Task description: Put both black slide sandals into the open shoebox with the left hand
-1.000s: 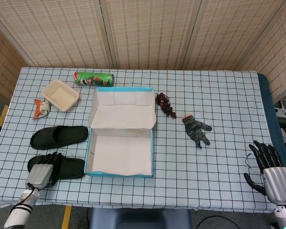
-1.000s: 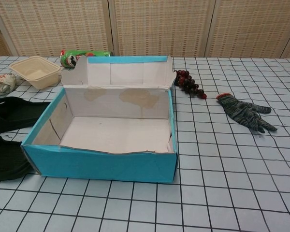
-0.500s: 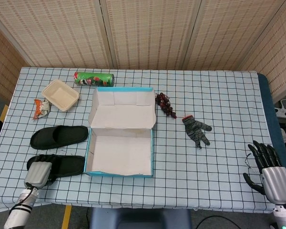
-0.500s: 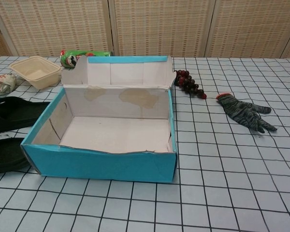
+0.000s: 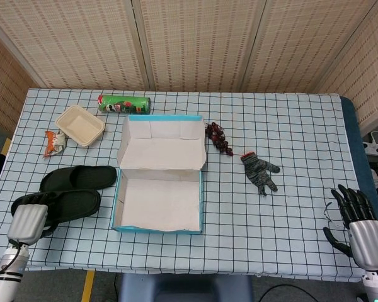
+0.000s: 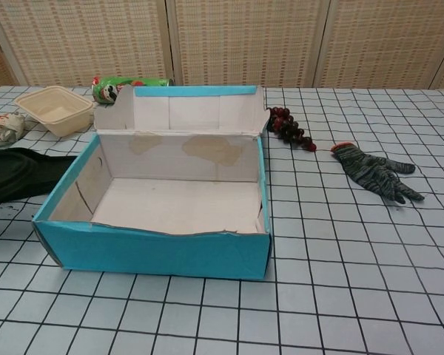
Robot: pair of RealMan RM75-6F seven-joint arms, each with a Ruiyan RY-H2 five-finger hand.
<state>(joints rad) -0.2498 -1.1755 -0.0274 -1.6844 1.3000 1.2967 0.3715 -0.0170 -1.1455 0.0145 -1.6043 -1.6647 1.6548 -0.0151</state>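
Note:
My left hand (image 5: 27,221) grips the near black slide sandal (image 5: 69,204) by its left end and holds it raised at the table's front left, left of the open shoebox (image 5: 157,229). Just behind it, the second black sandal (image 5: 79,177) lies flat on the cloth. The shoebox has blue walls and a bare cardboard floor, and its lid stands up at the back. In the chest view the box (image 6: 155,251) fills the middle, and a black sandal (image 6: 22,174) shows at the left edge; the left hand is out of that frame. My right hand (image 5: 359,228) hangs at the front right corner, fingers spread, holding nothing.
Behind the box lies a green chip can (image 5: 124,104), with a beige takeaway container (image 5: 80,125) and a snack wrapper (image 5: 53,143) to its left. A dark red bunch (image 5: 219,139) and a striped work glove (image 5: 260,172) lie right of the box.
My left hand has closed on the near sandal, lifted it and drawn it leftward and slightly back. In the chest view that sandal has left the front left corner. The right hand has not moved.

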